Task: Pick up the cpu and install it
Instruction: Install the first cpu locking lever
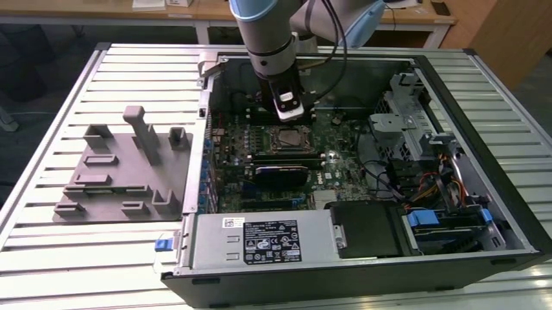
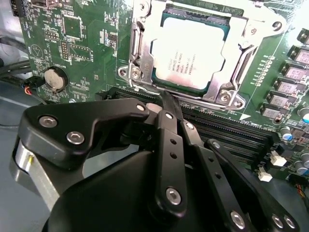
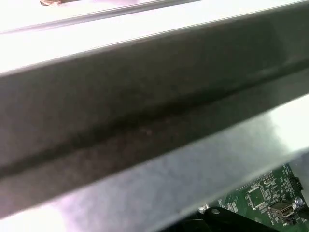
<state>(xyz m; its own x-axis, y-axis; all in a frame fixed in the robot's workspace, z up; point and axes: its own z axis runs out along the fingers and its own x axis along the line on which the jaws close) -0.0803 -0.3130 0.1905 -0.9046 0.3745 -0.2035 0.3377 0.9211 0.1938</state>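
Beside the memory slots (image 2: 227, 130), cpu (image 2: 190, 53) sits in socket frame (image 2: 140, 53).

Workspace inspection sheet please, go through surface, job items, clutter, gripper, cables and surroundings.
Surface: ribbed metal table carrying an open computer case.
Job's things: cpu lies flat in the socket frame on the motherboard.
Clutter: grey moulded fixture on the exterior view's left; power supply box at the case's near edge.
Gripper: gripper is shut, holds nothing, and hangs close beside the socket.
Cables: black cable along the arm; coloured wires inside the case.
Surroundings: wooden desks behind.
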